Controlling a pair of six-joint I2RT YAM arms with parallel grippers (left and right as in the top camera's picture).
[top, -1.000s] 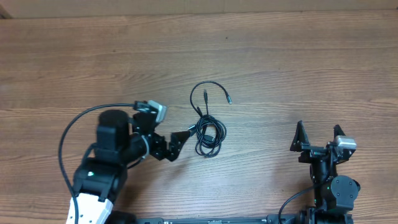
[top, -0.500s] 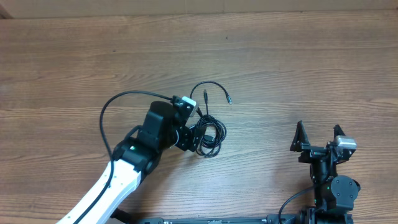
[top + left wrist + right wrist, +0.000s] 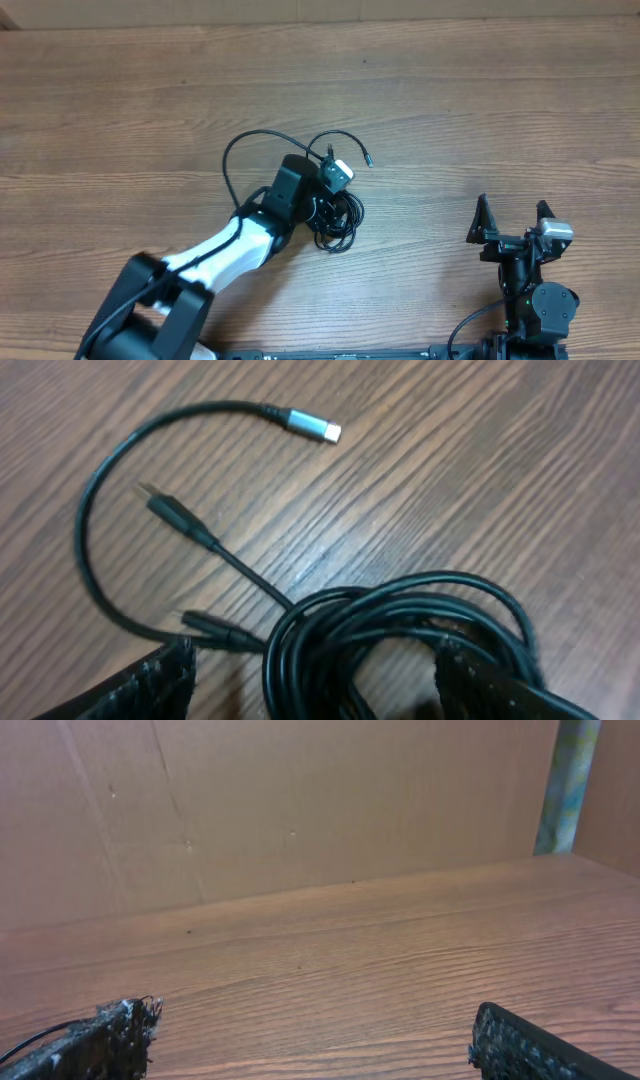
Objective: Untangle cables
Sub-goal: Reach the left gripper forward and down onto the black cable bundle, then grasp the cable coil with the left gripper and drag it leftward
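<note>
The cables [image 3: 344, 222] lie in the middle of the wooden table as a bunched black coil, with a loose loop running back to a silver-tipped plug [image 3: 368, 160]. My left gripper [image 3: 325, 207] is down over the coil's left side. In the left wrist view the gripper [image 3: 315, 690] is open, its two fingers on either side of the coil [image 3: 400, 630]. The silver-tipped plug [image 3: 318, 428] and two black plugs [image 3: 165, 505] lie beyond it. My right gripper [image 3: 512, 225] is open and empty at the right front; the right wrist view shows the gripper [image 3: 315, 1055] over bare wood.
The left arm's own thick black wire [image 3: 245, 145] arcs over the table left of the coil. A brown cardboard wall [image 3: 300, 800] stands along the back of the table.
My left arm has swung right and forward from the left of the table to the cable coil, and its open fingers now straddle the coil. The right arm has not moved.
</note>
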